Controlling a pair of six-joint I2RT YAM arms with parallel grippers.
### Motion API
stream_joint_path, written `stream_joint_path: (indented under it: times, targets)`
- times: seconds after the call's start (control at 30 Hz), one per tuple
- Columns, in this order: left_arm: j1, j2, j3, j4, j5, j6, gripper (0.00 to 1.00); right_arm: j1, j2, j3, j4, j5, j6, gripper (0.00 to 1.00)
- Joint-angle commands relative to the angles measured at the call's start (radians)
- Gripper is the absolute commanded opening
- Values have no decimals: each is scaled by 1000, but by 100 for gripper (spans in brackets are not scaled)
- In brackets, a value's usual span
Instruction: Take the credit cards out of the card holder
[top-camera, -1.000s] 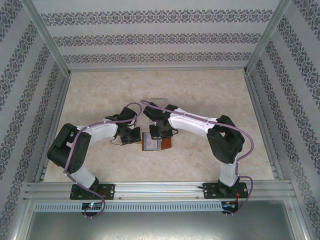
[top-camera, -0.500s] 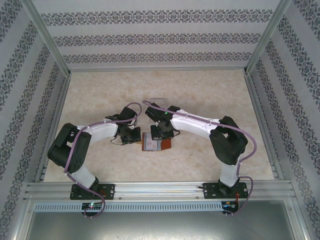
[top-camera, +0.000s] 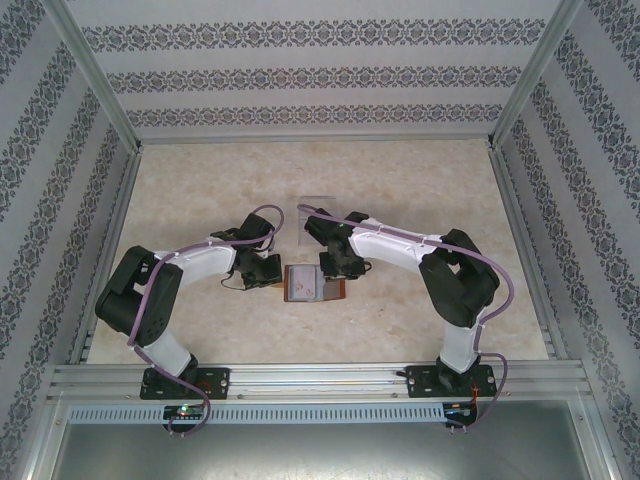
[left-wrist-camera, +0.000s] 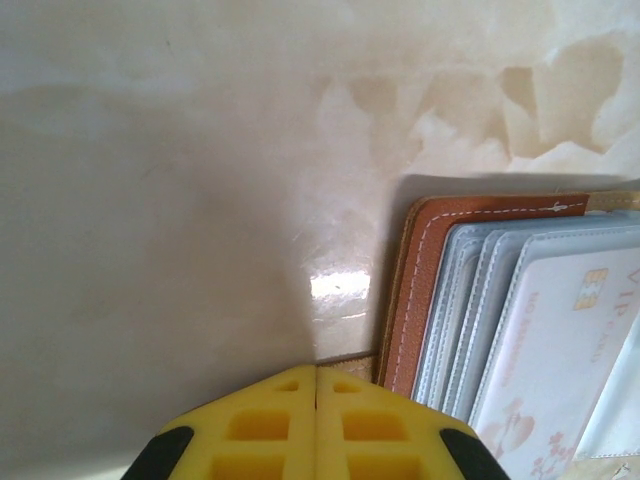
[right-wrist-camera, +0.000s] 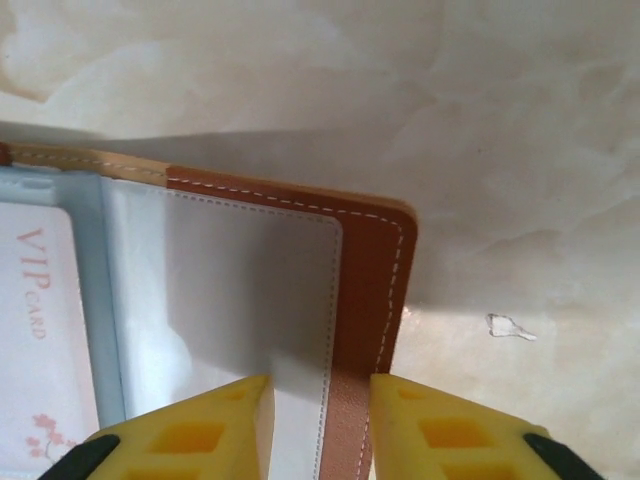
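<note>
The card holder (top-camera: 313, 285), reddish-brown leather with a pale grey-blue inside, lies open on the table between the two arms. Credit cards (left-wrist-camera: 560, 345) sit in its clear sleeves, and a whitish one marked VIP (right-wrist-camera: 38, 330) lies face up. My left gripper (top-camera: 270, 272) is shut, its yellow tips (left-wrist-camera: 316, 372) pressed together just left of the holder's stitched edge (left-wrist-camera: 418, 290). My right gripper (right-wrist-camera: 318, 400) stands open over the holder's right flap (right-wrist-camera: 250, 290). The flap's brown edge lies between its fingers (right-wrist-camera: 400, 410).
A clear plastic tray (top-camera: 318, 200) lies on the table just behind the grippers. A tiny clear speck (right-wrist-camera: 505, 327) sits on the marbled tabletop right of the holder. Patterned walls and metal rails (top-camera: 105, 250) enclose the table on three sides.
My right gripper has opened and its arm has shifted slightly to the right over the holder's right flap. The left gripper and the card holder have stayed where they were.
</note>
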Motion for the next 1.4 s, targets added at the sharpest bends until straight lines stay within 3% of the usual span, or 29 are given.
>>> stream_joint_path:
  times: [0.0,0.23,0.4,0.7,0.97,1.13,1.37]
  targets:
    - [-13,18,13,-79,-2,16,7,-3,-3,-17,-52,73,-10,36]
    - [-12,-39,66,-130,7,15,9,-3,-33,1,-106,109,-21,40]
    - [-19,-63,104,-145,54,13,9,-7,-93,-13,-40,16,-17,40]
    - [-72,-32,151,-132,87,-17,5,-11,-163,-58,133,-155,19,29]
    - [-108,23,167,-109,95,-33,2,-24,-109,-110,311,-332,66,17]
    - [-119,60,177,-112,94,-23,0,-31,-53,-120,355,-375,78,18]
    - [-123,104,177,-121,69,-9,0,-34,-14,-127,384,-390,82,27]
